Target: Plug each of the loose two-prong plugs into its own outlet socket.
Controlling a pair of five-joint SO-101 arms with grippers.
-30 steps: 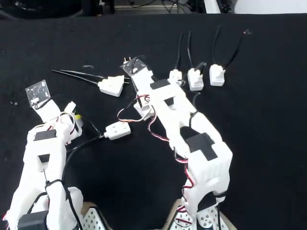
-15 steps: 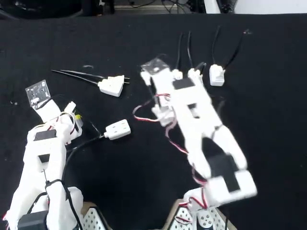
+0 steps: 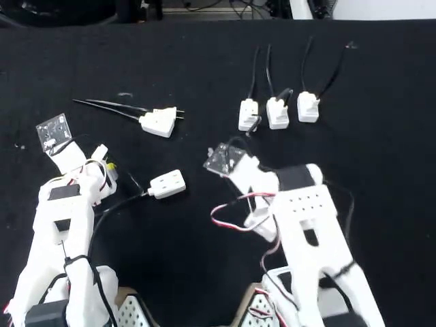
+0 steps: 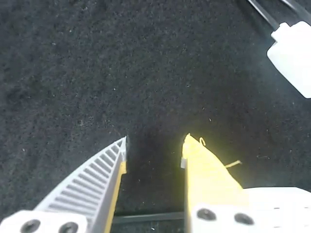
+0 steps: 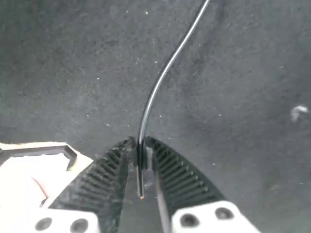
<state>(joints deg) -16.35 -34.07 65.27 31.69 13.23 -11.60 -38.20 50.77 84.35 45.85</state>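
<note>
Plug [image 3: 158, 121] sits at ten o'clock on your counter [image 3: 381, 170]; right jaws pinch a black cable [image 5: 166, 73], left jaws spread.

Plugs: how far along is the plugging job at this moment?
Done: nothing certain; three white cabled pieces sit in a row, mating unclear. In hand: right gripper shut on a thin black cable. Remaining: two-prong plug lies apart from outlet socket; left gripper open.

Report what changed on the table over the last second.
The right end effector swung from beside the loose plug toward the three corded white blocks, then drew back toward its base, shut on a thin black cable. Left arm, plug and blocks stayed put.
</note>
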